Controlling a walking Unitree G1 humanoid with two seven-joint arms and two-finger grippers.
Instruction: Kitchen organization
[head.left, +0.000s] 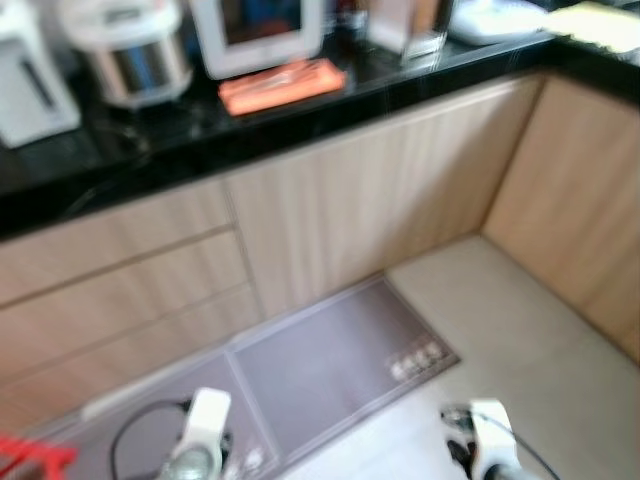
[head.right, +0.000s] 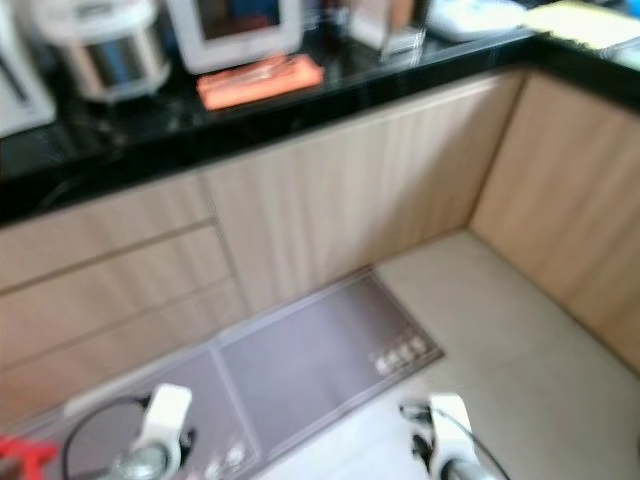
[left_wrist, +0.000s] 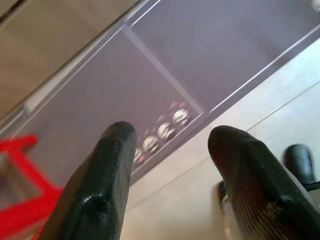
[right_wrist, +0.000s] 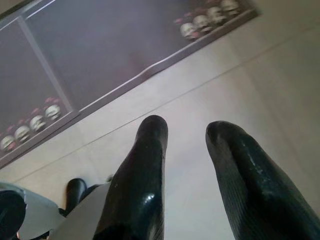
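Note:
A black kitchen countertop (head.left: 300, 115) runs across the top of the eye views and turns a corner at the far right. On it stand a silver rice cooker (head.left: 135, 50), a white appliance (head.left: 260, 35) and an orange cloth (head.left: 283, 85). Both arms hang low over the floor. My left gripper (left_wrist: 170, 132) is open above the grey mat, nothing between its fingers. My right gripper (right_wrist: 186, 127) is open too, over the pale tiles beside the mat's edge.
Pale wood drawers (head.left: 120, 290) and cabinet doors (head.left: 370, 190) line the counter front. A grey floor mat (head.left: 320, 370) lies before them on beige tiles (head.left: 520, 330). Something red (head.left: 30, 460) sits at the lower left. The views are blurred.

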